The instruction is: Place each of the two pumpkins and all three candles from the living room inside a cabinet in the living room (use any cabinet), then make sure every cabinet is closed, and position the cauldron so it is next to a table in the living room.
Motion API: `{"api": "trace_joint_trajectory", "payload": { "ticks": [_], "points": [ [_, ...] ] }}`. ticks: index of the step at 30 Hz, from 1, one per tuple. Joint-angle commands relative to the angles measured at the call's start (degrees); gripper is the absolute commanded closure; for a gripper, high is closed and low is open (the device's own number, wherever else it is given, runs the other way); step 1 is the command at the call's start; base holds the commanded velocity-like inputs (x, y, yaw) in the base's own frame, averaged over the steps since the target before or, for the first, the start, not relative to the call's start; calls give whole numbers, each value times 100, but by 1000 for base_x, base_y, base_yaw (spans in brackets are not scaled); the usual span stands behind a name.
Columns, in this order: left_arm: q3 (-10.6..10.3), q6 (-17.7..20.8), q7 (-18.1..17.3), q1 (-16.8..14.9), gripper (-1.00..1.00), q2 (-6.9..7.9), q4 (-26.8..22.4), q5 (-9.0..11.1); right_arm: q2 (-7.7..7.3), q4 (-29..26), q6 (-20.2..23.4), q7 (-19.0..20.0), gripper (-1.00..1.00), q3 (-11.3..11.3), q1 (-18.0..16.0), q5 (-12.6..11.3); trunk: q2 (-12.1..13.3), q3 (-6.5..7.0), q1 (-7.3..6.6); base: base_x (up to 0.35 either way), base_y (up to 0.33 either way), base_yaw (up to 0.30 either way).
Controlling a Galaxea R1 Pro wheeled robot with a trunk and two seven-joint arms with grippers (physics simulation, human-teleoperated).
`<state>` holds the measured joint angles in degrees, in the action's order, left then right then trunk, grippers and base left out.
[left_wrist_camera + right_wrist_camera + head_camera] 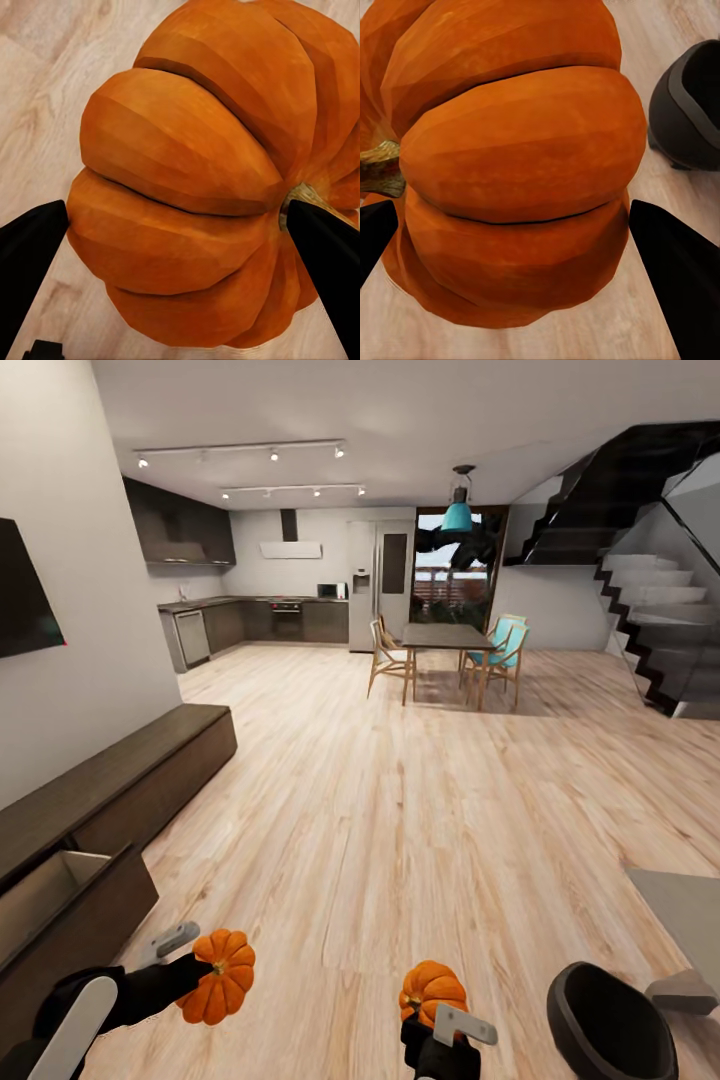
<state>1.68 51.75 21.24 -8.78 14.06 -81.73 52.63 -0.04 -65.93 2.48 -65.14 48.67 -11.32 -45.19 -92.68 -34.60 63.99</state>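
Note:
I hold one ribbed orange pumpkin in each hand above the wood floor. My left gripper [195, 960] is shut on the left pumpkin [219, 976] [202, 180], its black fingers [30, 262] pressing both sides. A second pumpkin [432, 990] [510, 165] sits in my right gripper [440, 1010], which is shut on it. The long dark brown cabinet [110, 780] runs along the left wall, and its nearest drawer [60, 900] stands pulled open, showing a pale interior. The black cauldron [605, 1025] [690, 105] rests on the floor just right of my right hand. No candles are in view.
A grey table corner [680, 910] juts in at the lower right, above the cauldron. A dining table with chairs [445, 645] stands far ahead, with the kitchen behind it and a staircase [650, 610] at the right. A TV [25, 595] hangs on the left wall.

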Motion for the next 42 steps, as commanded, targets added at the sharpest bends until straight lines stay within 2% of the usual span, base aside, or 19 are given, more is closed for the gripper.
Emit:
{"api": "trace_joint_trajectory", "payload": {
  "ticks": [1, 13, 21, 42],
  "points": [
    [-1, -7, 3, -1, 100, 0, -1, 19, 1, 12, 4, -16, 100, 1, -2, 19, 0, 1, 0, 331, 0, 0],
    [-1, -7, 3, -1, 100, 0, -1, 19, 19, 64, -3, -16, 100, -13, -2, 19, 0, 1, 0, 331, 0, 0],
    [-1, -7, 3, -1, 100, 0, -1, 19, 13, 67, -273, -16, 100, -7, -2, 11, 0, 1, 0, 331, 0, 0],
    [-9, -7, -1, -1, 100, 0, -1, 20, 22, 62, -292, -16, 100, -30, -2, 1, 0, 1, 0, 331, 0, 0]
  ]
}}
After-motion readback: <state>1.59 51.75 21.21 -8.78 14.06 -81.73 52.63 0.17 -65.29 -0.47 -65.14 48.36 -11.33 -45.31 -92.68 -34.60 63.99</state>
